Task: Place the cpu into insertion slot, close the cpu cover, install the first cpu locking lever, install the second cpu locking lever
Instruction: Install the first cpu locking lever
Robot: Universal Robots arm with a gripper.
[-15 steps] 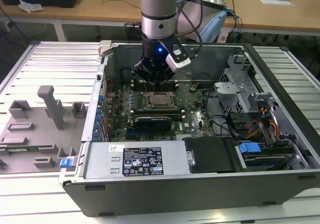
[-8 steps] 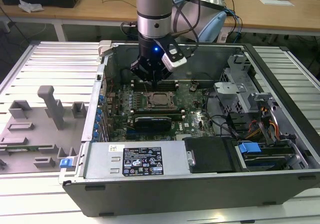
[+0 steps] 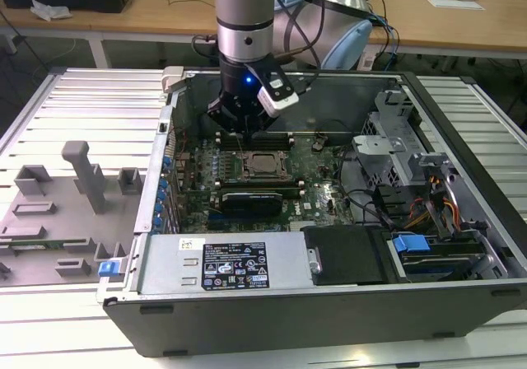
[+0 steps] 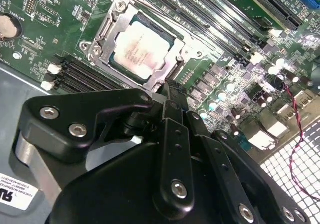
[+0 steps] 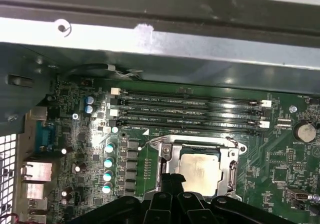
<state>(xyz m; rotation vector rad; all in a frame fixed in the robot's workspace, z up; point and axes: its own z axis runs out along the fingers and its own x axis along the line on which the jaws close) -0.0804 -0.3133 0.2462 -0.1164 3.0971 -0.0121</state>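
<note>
Chip (image 4: pixel 142 51) lies flat in the slot (image 3: pixel 249 170), near the middle of the exterior view, inside the open computer case (image 3: pixel 461 221) on the slatted desk (image 3: pixel 82 97). The cover (image 5: pixel 233 164) looks folded down round it as a metal frame, the silver top showing through the cut-out. The claw (image 4: pixel 170 90) hangs just over one edge of that frame, fingers together with nothing seen between them. In the exterior view the chip lies just below the tip and to the exterior view's right of it. Being square, the chip has no long axis to line up. Room is tight: memory slots (image 5: pixel 190 111) run close along the far side and capacitors (image 5: pixel 108 169) stand on another. Whether either lever is latched I cannot tell.
</note>
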